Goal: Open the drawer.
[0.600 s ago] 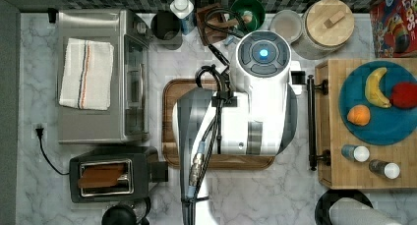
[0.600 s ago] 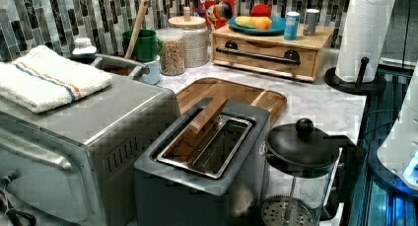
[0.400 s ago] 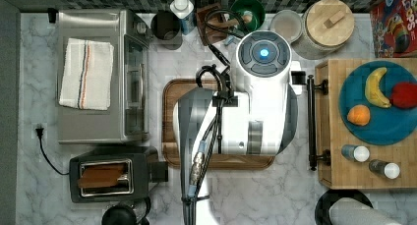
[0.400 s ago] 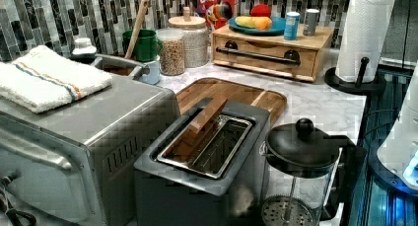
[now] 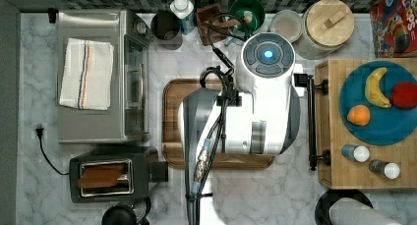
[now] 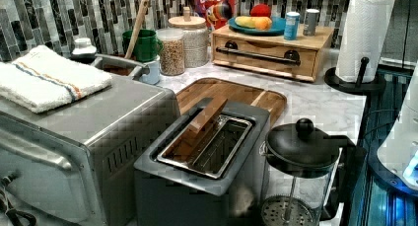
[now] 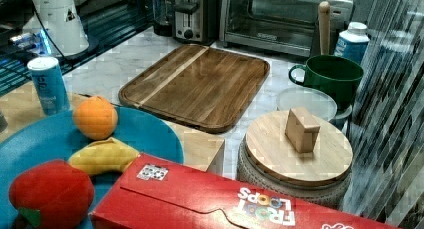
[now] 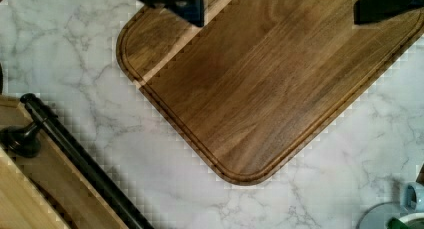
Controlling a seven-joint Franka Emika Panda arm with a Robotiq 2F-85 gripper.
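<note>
The light bamboo drawer (image 6: 266, 64) sits pushed in flush in its box, with the long black bar handle (image 6: 259, 55) across its front. In the top view the handle (image 5: 311, 122) runs along the box's left side, just right of my white arm (image 5: 260, 107). In the wrist view my gripper (image 8: 275, 1) is open, its dark fingertips (image 8: 167, 1) spread wide above the walnut tray (image 8: 260, 89). The handle (image 8: 80, 159) lies off to one side, apart from the fingers, with nothing between them.
A blue plate (image 5: 378, 107) of fruit and two shakers (image 5: 355, 153) rest on the box top. A toaster oven (image 5: 98, 77), a toaster (image 5: 110, 173) and a French press (image 6: 300, 152) stand beyond the tray. Jars, a green mug (image 6: 145, 43) and a cereal box line the backsplash, and a paper-towel roll (image 6: 365, 33) stands near the drawer box.
</note>
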